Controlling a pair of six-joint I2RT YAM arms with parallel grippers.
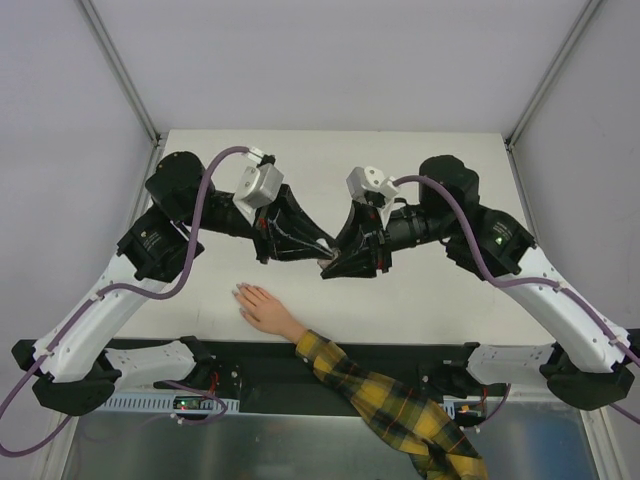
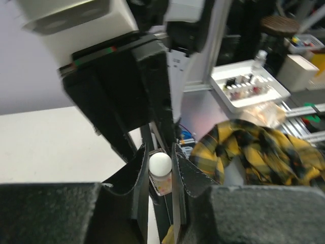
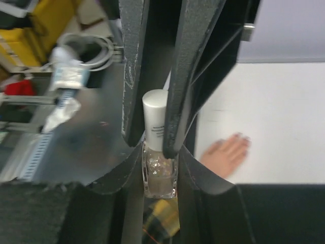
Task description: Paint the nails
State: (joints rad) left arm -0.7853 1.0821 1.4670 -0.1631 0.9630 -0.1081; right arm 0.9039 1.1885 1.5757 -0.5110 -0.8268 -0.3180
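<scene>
Nails [image 1: 241,291] first: tiny pale greyish-lavender tips on a small flesh-coloured mannequin hand [image 1: 266,311]. The hand lies flat on the white table [image 1: 440,300] near its front edge, fingers pointing left and away from the bases. A yellow-and-dark plaid sleeve [image 1: 395,398] trails off toward the bottom right.

Up above, the left gripper [image 1: 328,244] and right gripper [image 1: 327,266] meet tip to tip over the middle of the table, behind the hand and clear of it. From overhead you can't make out what sits between those black fingers.

The right wrist camera answers that. A polish bottle [image 3: 160,175], clear glass with glittery flecks, is clamped between the right gripper's pads. Its white cap [image 3: 154,119] is pinched on both sides by the left gripper's fingers [image 3: 185,76]. Off to the right in that view lies the hand on the table, the nails just faint darker tips.

The left wrist camera sees the cap end-on, a round white disc snug between its own two fingers, with the right gripper looming dark behind. It also catches the plaid sleeve on the right and, beyond the table, a blurred white tray [image 2: 219,87] of small bottles.
</scene>
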